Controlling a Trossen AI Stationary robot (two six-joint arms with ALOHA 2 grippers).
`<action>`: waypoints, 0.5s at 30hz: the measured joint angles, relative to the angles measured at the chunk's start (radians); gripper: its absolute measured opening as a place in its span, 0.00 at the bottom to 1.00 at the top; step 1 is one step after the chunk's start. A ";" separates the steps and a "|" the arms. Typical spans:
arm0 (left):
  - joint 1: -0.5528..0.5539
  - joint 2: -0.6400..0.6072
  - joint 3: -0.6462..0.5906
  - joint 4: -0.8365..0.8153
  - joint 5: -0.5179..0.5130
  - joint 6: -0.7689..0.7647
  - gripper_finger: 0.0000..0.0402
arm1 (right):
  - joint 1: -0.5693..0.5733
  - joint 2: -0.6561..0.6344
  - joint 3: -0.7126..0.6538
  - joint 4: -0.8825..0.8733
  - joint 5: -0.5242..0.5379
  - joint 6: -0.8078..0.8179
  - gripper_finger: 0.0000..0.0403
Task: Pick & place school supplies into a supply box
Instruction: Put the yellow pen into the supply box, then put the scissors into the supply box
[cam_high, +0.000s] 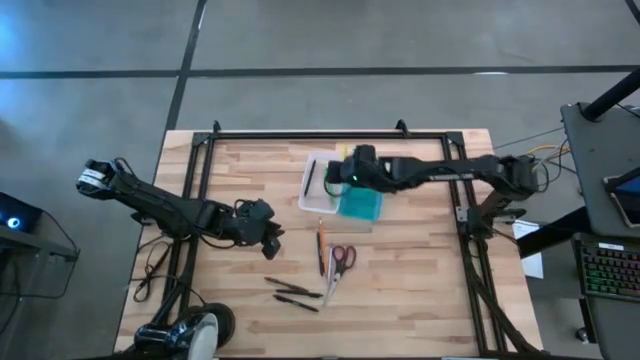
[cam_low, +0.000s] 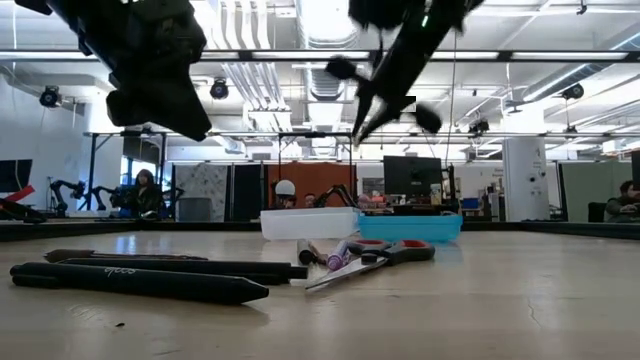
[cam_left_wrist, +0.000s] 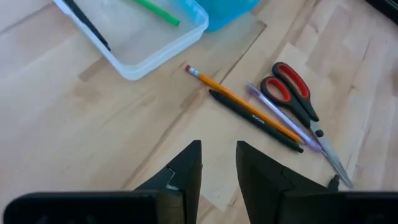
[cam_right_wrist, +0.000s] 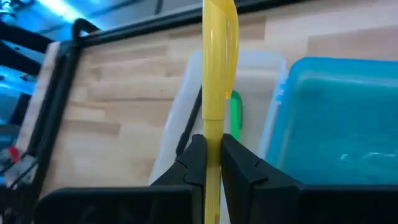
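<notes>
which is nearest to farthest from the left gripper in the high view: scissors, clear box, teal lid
From the left gripper:
1. Clear box, toward the table's far edge.
2. Red-handled scissors, on its right, mid-table.
3. Teal lid, beyond the box's right side.

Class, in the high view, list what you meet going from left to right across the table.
Left hand → clear tray of the supply box → right hand holding a yellow marker → teal lid.

- The box (cam_high: 322, 184) lies at mid-table, its lid (cam_high: 360, 206) open to its right.
- A marker (cam_left_wrist: 157, 12) and a pen (cam_left_wrist: 87, 20) lie in the box.
- Scissors (cam_high: 342, 258) and a pencil (cam_high: 320, 246) lie nearer the front, with pens (cam_high: 293, 290) to their left.
</notes>
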 joint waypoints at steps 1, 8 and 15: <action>0.000 0.000 -0.004 0.000 0.000 -0.014 0.21 | -0.022 0.023 -0.007 0.031 -0.042 -0.011 0.05; 0.000 0.000 -0.011 -0.002 0.000 -0.049 0.21 | -0.094 0.200 0.026 0.200 -0.251 -0.053 0.13; 0.000 0.000 -0.011 -0.003 0.000 -0.064 0.21 | -0.089 0.289 0.121 0.149 -0.333 -0.093 0.27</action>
